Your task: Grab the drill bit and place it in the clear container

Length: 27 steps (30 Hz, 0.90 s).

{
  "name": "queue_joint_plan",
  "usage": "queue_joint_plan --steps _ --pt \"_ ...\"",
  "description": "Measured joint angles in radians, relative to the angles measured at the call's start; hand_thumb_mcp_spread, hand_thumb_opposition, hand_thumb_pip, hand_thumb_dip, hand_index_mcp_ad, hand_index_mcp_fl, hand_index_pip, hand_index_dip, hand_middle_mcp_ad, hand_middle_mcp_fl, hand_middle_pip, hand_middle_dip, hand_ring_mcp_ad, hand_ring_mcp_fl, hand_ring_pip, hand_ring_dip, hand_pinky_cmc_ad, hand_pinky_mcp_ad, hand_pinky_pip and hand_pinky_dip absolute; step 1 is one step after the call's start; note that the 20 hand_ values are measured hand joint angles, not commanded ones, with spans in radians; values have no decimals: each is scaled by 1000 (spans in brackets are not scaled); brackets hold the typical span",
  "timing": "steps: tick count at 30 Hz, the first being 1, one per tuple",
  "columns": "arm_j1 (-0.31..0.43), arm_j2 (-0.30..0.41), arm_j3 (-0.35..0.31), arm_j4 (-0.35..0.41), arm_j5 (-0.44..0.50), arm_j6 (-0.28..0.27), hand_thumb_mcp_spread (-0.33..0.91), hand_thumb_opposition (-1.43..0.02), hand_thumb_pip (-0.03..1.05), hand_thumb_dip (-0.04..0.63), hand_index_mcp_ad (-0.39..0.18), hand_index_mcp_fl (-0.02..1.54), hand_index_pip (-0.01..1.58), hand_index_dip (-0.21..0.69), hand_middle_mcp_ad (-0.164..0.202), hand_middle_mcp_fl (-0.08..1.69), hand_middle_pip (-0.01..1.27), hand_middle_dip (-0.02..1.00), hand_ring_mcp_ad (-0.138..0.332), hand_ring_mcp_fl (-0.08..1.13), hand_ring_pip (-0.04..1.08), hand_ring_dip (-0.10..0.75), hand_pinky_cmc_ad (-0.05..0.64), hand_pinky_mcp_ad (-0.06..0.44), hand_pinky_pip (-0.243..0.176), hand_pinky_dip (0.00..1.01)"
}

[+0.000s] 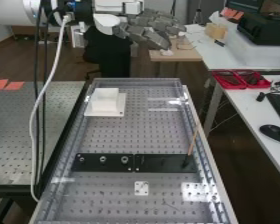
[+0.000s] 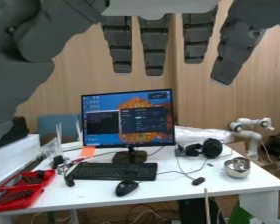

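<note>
Grey fingers spread, my one robot hand [image 1: 149, 31] aloft | desk [image 1: 121, 140]: two black plates [image 1: 162, 164], one white block [image 1: 106, 98], one slender stick [image 1: 192, 142]

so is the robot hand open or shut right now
Open. In the wrist view the robot hand's four long fingers hang straight, with gaps between them, and none is curled round anything.

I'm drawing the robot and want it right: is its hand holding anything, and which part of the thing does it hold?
Nothing is held: the hand is open, its fingers straight, with nothing between them.
</note>
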Motion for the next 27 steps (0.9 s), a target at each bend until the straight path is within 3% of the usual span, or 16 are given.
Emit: queue_joint_plan --steps 27 --pt "0 -2 1 5 0 6 215 -642 230 24 -38 155 86 316 101 136 134 138 236 12 96 30 480 347 -105 342"
